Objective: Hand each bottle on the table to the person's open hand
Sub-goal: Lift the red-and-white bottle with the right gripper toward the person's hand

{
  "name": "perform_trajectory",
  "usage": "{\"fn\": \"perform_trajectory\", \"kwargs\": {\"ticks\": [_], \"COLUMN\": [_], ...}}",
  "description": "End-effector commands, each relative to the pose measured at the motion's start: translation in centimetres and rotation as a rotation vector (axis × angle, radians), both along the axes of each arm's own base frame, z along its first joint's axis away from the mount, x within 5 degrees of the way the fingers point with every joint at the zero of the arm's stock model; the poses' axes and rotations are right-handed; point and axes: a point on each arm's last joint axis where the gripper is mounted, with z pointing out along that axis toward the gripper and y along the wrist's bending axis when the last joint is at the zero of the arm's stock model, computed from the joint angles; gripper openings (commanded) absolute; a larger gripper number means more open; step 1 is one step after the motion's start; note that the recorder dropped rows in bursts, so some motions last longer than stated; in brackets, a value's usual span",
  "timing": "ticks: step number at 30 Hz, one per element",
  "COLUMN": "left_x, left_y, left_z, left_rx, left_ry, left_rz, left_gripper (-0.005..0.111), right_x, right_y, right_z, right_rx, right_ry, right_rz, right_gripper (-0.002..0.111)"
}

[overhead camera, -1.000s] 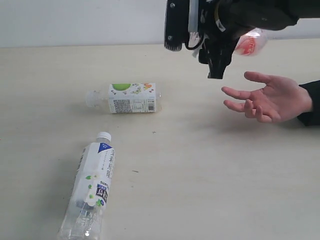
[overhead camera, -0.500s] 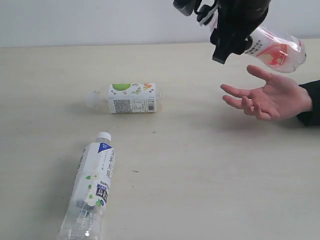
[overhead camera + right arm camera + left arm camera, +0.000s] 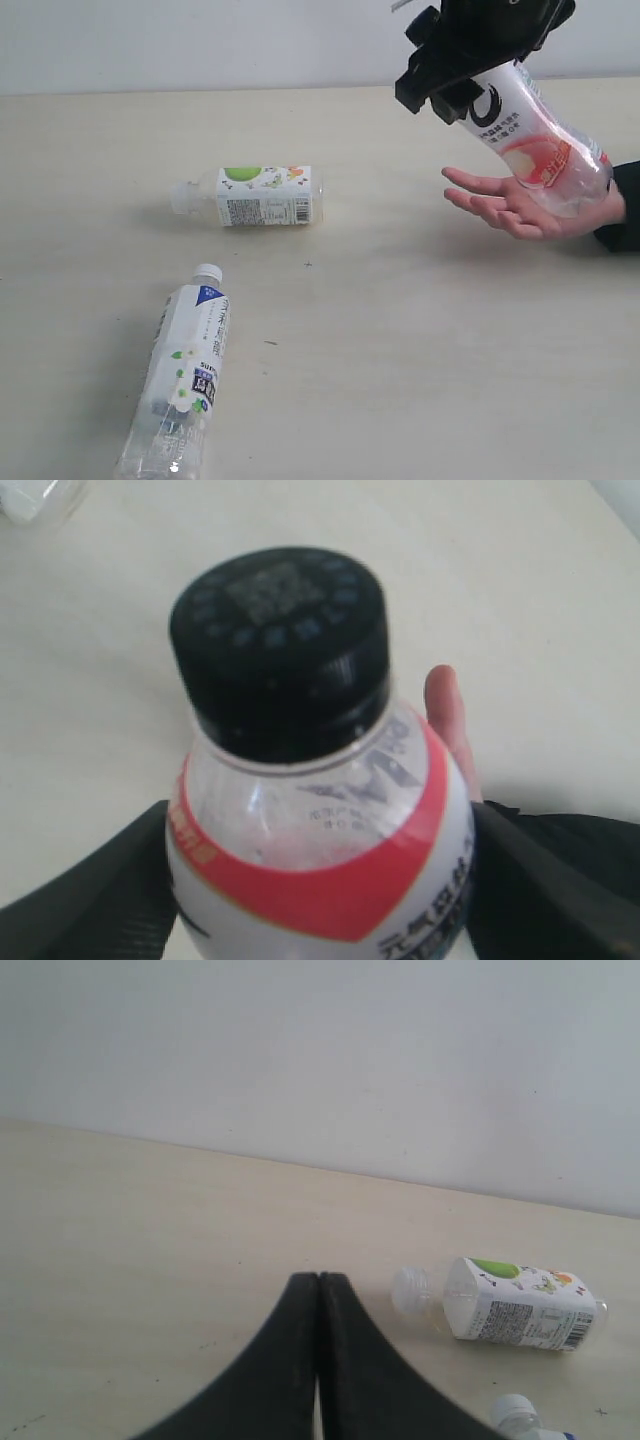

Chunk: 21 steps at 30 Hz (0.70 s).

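Right pincer (image 3: 315, 885) grips the black-capped red-labelled bottle (image 3: 530, 140); left pincer (image 3: 318, 1290) closed; lettering (image 3: 420, 935) unreadable.

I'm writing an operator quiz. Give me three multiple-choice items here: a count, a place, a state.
1. Bottles lying on the table: A one, B two, C four.
2. The red-label bottle is: A upright on the table, B held over the person's open hand, C lying flat.
3. The left gripper is: A shut, B wide open, C gripping a cap.
Key: B, the green-label bottle and the blue-label bottle lie flat. B, the right gripper holds it there. A, its jaws meet.
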Motion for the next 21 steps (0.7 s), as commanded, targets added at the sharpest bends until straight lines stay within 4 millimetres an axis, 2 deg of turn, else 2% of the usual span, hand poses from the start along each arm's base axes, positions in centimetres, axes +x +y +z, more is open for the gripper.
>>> {"fn": "perform_trajectory", "kwargs": {"ticks": [1, 8, 12, 21], "left_x": [0.0, 0.0, 0.0, 0.0], "left_y": [0.0, 0.0, 0.0, 0.0], "left_z": [-0.1, -0.1, -0.1, -0.1], "left_rx": [-0.005, -0.005, -0.005, -0.005], "left_ry": [-0.005, -0.005, -0.005, -0.005], "left_rz": [-0.006, -0.006, -0.006, -0.006], "left_gripper": [0.0, 0.0, 0.0, 0.0], "right_x": [-0.2, 0.0, 0.3, 2.2], "right_y": [0.3, 0.5, -0.1, -4.3], "right_z": [1.4, 2.2, 2.1, 1.8], "right_rx": [0.067, 0.096, 0.127, 0.257], "right_ry": [-0.017, -0.041, -0.022, 0.038], "right_rz": [-0.019, -0.038, -0.07, -0.263], "right_gripper": [0.0, 0.0, 0.0, 0.0]}}
